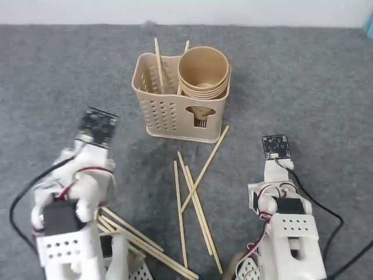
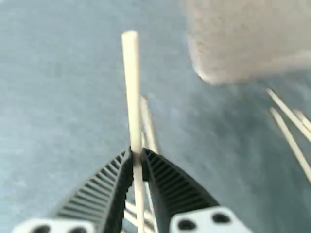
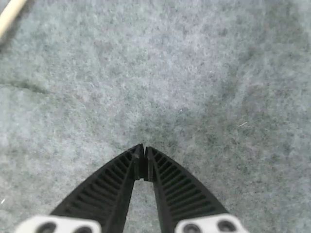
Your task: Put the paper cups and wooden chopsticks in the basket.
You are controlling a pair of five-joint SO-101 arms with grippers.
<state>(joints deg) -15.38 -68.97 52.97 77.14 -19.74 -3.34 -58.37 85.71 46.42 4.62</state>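
The left gripper (image 2: 137,162) is closed around one wooden chopstick (image 2: 130,87), and the right gripper (image 3: 142,162) is closed with nothing in it. In the high view the basket (image 1: 163,111) stands at upper centre with the paper cups (image 1: 203,70) stacked inside; loose chopsticks (image 1: 180,210) lie at lower centre.

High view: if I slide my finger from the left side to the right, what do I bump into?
Left arm, its claw gripping a chopstick → basket with the paper cups → right arm.
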